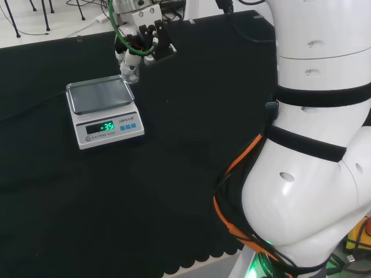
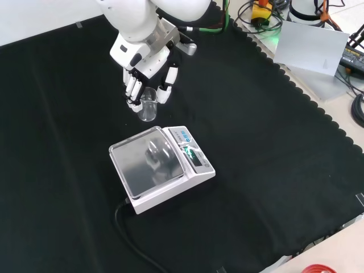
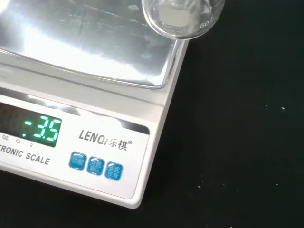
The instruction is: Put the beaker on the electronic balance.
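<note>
Carry step: black-and-white hand (image 2: 149, 77), fingers curled round small clear glass beaker (image 2: 148, 104), hung just short of white steel-panned electronic balance (image 2: 162, 166); next, shift over pan, lower.

On the electronic balance (image 3: 156, 118) we see green lit digits in its display (image 3: 42, 131), printed lettering alongside and three marked blue buttons (image 3: 96, 166); the beaker (image 3: 183, 16) bears a graduation number.

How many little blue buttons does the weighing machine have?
3 small blue buttons sit side by side in a row on the white electronic balance's front panel, beside the green display.
</note>
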Robot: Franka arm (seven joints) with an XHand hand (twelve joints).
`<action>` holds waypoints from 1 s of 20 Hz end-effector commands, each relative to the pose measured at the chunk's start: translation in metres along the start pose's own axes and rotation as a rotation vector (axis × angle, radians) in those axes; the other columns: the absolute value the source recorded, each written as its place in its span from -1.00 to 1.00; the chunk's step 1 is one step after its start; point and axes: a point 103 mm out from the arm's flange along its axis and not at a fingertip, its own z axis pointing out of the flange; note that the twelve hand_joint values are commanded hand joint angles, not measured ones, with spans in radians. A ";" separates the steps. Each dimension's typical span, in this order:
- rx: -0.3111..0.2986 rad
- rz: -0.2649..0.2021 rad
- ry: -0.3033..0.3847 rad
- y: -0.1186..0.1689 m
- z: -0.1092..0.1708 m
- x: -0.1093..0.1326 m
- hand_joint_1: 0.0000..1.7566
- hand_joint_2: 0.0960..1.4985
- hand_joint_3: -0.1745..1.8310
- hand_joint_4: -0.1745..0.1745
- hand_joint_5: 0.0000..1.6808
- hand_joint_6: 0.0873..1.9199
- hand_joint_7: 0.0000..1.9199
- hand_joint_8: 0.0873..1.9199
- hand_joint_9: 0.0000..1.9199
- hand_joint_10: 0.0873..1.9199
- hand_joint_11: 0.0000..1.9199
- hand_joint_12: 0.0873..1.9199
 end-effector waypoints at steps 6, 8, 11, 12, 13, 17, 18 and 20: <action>0.022 -0.054 -0.021 0.021 0.005 0.032 0.23 0.61 -0.84 -0.78 -0.07 0.32 -0.30 -0.27 0.10 -0.41 -0.01 0.04; 0.020 -0.073 -0.034 0.025 0.002 0.045 0.23 0.61 -0.84 -0.78 -0.07 0.32 -0.30 -0.27 0.10 -0.41 -0.01 0.04; 0.017 -0.092 -0.042 0.031 -0.001 0.060 0.23 0.61 -0.84 -0.78 -0.07 0.32 -0.30 -0.27 0.10 -0.41 -0.01 0.04; 0.016 -0.096 -0.040 0.033 -0.001 0.064 0.23 0.61 -0.84 -0.78 -0.07 0.31 -0.30 -0.27 0.10 -0.41 -0.01 0.04; 0.017 -0.100 -0.039 0.033 -0.001 0.066 0.23 0.61 -0.84 -0.79 -0.07 0.31 -0.30 -0.27 0.10 -0.41 -0.01 0.04; 0.022 -0.109 -0.043 0.038 0.001 0.074 0.23 0.61 -0.84 -0.79 -0.06 0.31 -0.29 -0.27 0.10 -0.41 -0.01 0.04; 0.023 -0.115 -0.045 0.040 0.002 0.076 0.23 0.61 -0.84 -0.79 -0.06 0.31 -0.29 -0.27 0.10 -0.41 -0.01 0.04; 0.028 -0.121 -0.057 0.044 0.004 0.079 0.23 0.60 -0.83 -0.80 -0.06 0.31 -0.29 -0.27 0.10 -0.41 -0.01 0.04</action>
